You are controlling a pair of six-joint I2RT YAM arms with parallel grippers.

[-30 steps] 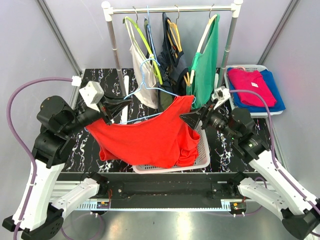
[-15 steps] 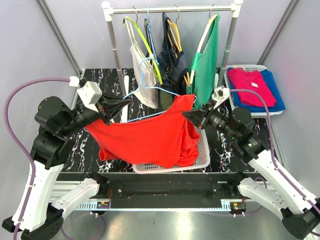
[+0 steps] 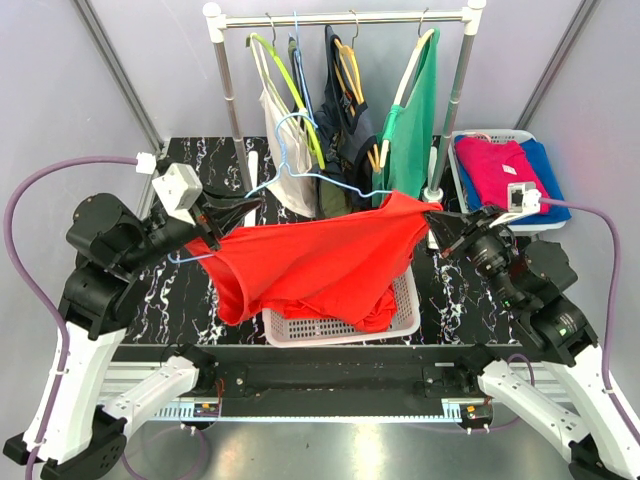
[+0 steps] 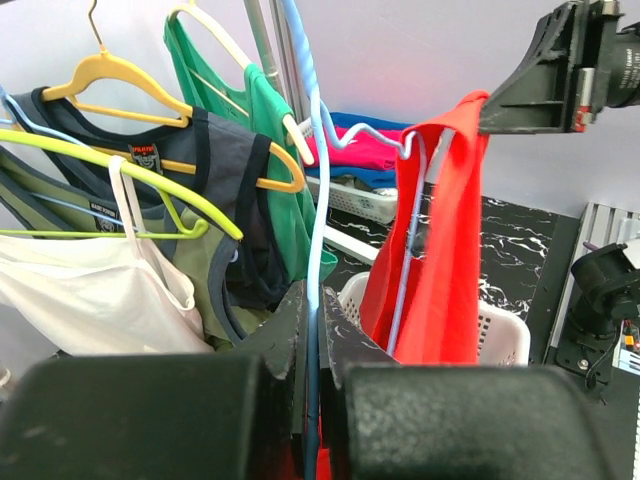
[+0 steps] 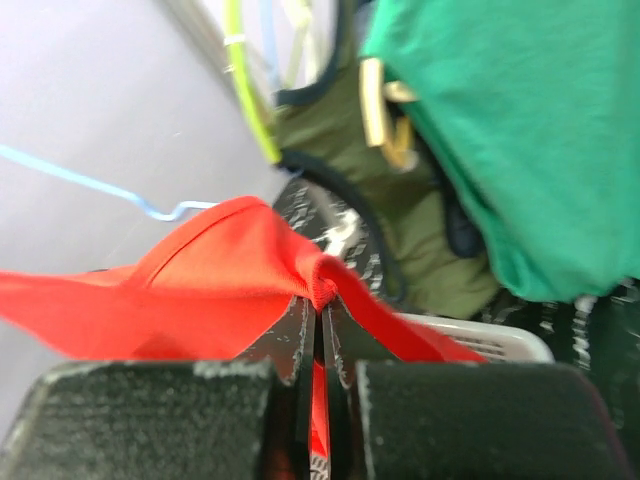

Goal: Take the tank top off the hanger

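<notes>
Presently, the right end effector (image 5: 320, 310) is seen pressed together on a folded edge of the red fabric tank top (image 5: 200, 290), at what appears to be its shoulder strap. The left end effector (image 4: 315, 330) is likewise pressed together, with the thin light-blue wire hanger (image 4: 318, 180) pinched between its fingers.

In the overhead view the tank top (image 3: 320, 260) is stretched between the two end effectors, above the white slotted plastic basket (image 3: 405, 310) on the black marbled bench (image 3: 460, 290), and its lower part sags into the basket. From the left wrist view the far tip of the hanger is seen to be caught inside the red strap, so the garment cannot be judged free.

The step in hand is judged to be the drawing of the strap off the hanger's far arm. For the next move, the strap would need to be carried outward and lifted past the wire tip by the right end effector, while the hanger is held steady by the left one. The other shoulder would then have to be slipped off. Care is called for near the garments hung on the metal rail (image 3: 340, 17) behind.
</notes>
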